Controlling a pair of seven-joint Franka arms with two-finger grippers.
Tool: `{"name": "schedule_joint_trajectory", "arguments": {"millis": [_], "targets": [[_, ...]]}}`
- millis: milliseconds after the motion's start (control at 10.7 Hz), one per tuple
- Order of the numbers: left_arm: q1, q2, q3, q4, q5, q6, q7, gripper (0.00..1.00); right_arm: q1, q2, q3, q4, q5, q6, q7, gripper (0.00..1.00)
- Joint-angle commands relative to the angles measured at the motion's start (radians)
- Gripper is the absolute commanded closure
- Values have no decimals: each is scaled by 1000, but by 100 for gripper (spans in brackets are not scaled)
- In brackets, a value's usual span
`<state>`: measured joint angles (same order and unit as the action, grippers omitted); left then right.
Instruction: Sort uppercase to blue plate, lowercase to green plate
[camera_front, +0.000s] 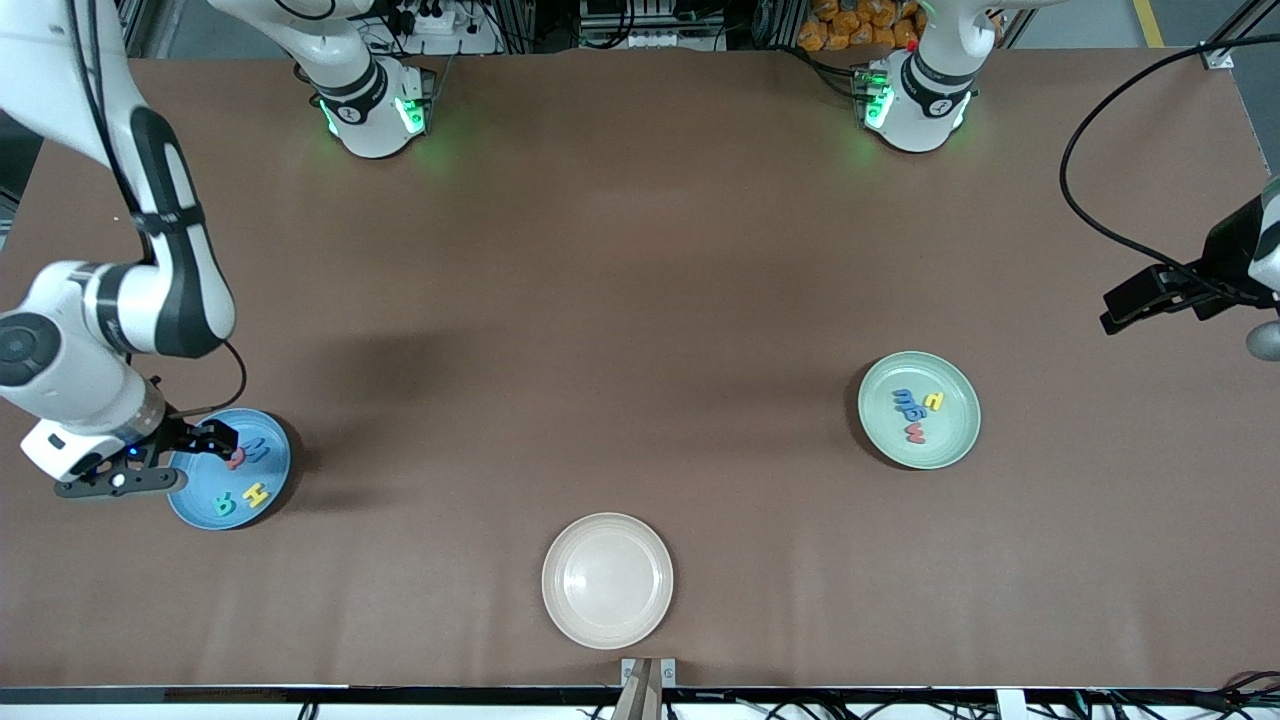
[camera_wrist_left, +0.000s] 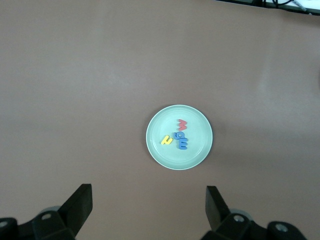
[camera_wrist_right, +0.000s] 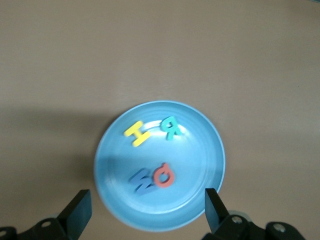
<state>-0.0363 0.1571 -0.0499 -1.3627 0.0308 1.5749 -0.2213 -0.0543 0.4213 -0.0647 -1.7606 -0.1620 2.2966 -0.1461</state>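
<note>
Right wrist view: red Q (camera_wrist_right: 164, 176) lies under the open right end effector (camera_wrist_right: 145, 212).

You are looking down on a brown table (camera_front: 640, 300) that is filling nearly the whole front view. Metal framing (camera_front: 640, 20), cables and a heap of orange objects (camera_front: 860, 25) are showing above its top edge. Soft shadows are falling across its even, matte surface.

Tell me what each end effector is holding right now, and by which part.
Nothing is held. The right end effector hangs open over the blue plate, beside the red Q; the left end effector is open and empty.
</note>
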Motion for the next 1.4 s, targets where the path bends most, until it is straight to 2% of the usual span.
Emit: {"name": "schedule_joint_trajectory", "arguments": {"millis": [0,280,467,654,748,1308], "targets": [[-10,-22,16,-12,-31,-6,5,0,-100,-194,126,-124,16,-110,-13,0],[-8,-21,16,-12,-29,-6,5,0,-95,-388,154,-307,18,-117,-13,0],[-7,-21,18,-12,-29,-6,5,0,-72,-465,155,-312,19,-195,-12,0],[-8,-21,18,-12,-29,-6,4,0,-46,-498,148,-267,30,-242,-9,0],[-8,-21,18,-12,-29,-6,4,0,-41,-506,140,-237,76,-279,-12,0],[-10,-21,18,-12,-26,-6,2,0,14,-481,114,143,102,-615,-4,0]]}}
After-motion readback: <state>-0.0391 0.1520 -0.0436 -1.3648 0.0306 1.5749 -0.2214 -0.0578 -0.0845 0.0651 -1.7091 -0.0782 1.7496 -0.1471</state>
